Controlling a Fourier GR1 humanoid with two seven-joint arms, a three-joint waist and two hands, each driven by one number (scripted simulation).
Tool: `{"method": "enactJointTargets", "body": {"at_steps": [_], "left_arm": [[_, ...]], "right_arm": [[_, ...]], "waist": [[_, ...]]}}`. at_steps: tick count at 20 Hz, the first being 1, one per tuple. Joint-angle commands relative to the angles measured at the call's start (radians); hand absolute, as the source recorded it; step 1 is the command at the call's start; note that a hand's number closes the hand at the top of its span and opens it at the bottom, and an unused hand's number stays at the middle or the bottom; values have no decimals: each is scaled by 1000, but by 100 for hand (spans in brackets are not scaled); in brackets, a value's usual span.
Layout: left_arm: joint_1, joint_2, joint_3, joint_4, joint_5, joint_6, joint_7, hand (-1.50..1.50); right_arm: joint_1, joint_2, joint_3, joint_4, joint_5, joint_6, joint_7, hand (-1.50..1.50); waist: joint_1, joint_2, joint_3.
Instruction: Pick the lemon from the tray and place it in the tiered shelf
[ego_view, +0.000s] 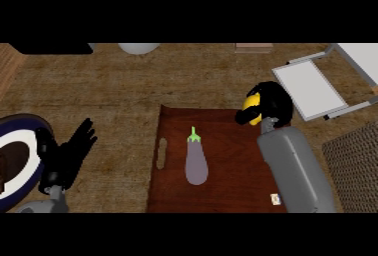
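I have the right hand (267, 104) curled round the lemon (253, 109) at the tray's (221, 190) far right corner, left hand (70, 150) open and resting; risk is clipping the tiered shelf (314, 87) rim just right and knocking the lemon out.

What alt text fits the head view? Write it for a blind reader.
The right hand has its fingers curled round the yellow lemon at the brown tray's far right corner, near the grey tiered shelf. An eggplant lies on the tray; the left hand rests open.
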Motion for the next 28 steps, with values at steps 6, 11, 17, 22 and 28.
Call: {"method": "enactJointTargets", "body": {"at_steps": [6, 11, 17, 22, 28], "left_arm": [[-30, -2, -26, 33, -16, -21, -2, 0], [-30, -2, -23, 36, -8, -31, -7, 0], [-69, 8, -15, 43, -12, -24, 19, 0], [-30, -11, -18, 44, -29, 0, -8, 0], [-18, -17, -18, 15, -19, -3, 7, 0]], "right_arm": [[-391, -73, -125, 136, 378, -252, 465, 150], [-595, -130, -187, 216, 540, -146, 581, 150], [-771, -167, -253, 337, 674, -74, 620, 150], [-845, -221, -339, 359, 714, -57, 604, 150], [-874, -298, -411, 410, 771, -90, 540, 150]], "waist": [[64, 6, -7], [64, 0, -6], [52, 2, -4], [35, -6, -3], [30, -7, -1]]}}
